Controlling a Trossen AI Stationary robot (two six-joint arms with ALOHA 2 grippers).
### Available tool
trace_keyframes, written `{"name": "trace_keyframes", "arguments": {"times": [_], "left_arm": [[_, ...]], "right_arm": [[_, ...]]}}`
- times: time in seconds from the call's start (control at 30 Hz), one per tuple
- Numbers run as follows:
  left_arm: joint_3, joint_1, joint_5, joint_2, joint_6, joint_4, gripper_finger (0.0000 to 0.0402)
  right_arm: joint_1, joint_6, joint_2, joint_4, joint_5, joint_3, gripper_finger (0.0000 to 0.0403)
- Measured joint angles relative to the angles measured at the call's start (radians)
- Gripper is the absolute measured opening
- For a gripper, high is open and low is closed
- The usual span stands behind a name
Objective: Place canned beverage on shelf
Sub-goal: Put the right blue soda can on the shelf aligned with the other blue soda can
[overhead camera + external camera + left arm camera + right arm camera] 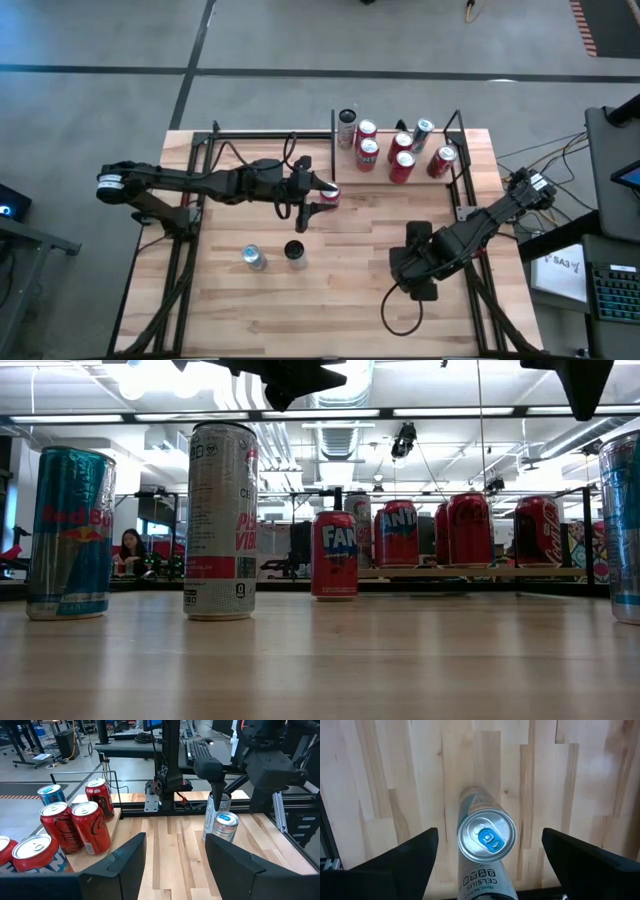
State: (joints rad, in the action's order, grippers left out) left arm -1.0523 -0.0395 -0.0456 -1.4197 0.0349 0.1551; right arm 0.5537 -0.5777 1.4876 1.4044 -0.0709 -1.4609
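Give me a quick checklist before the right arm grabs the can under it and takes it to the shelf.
1. Right gripper open, with a finger on either side of the silver can: ok.
2. Silver can standing on the table, top up: ok.
3. Bare board on the shelf near its front edge: ok, though there is little room.
4. Left gripper empty and raised in front of the shelf, off the likely route: ok.
5. Fanta can standing on the table in front of the shelf, clear of the silver can: ok.
6. Height of the fingers on the silver can: level with its top or just above.
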Motion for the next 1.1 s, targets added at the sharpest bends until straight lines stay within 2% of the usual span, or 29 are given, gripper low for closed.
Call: {"name": "trace_keyframes", "arguments": {"times": [0.6,1.1], "left_arm": [[0.002,0.0,0.0,0.0,0.0,-0.001,0.019],[0.002,0.0,0.0,0.0,0.0,-0.001,0.019]], "right_arm": [[0.0,0.0,0.006,0.0,0.019,0.024,0.0349],[0.0,0.001,0.007,-0.035,0.056,0.103,0.0349]]}}
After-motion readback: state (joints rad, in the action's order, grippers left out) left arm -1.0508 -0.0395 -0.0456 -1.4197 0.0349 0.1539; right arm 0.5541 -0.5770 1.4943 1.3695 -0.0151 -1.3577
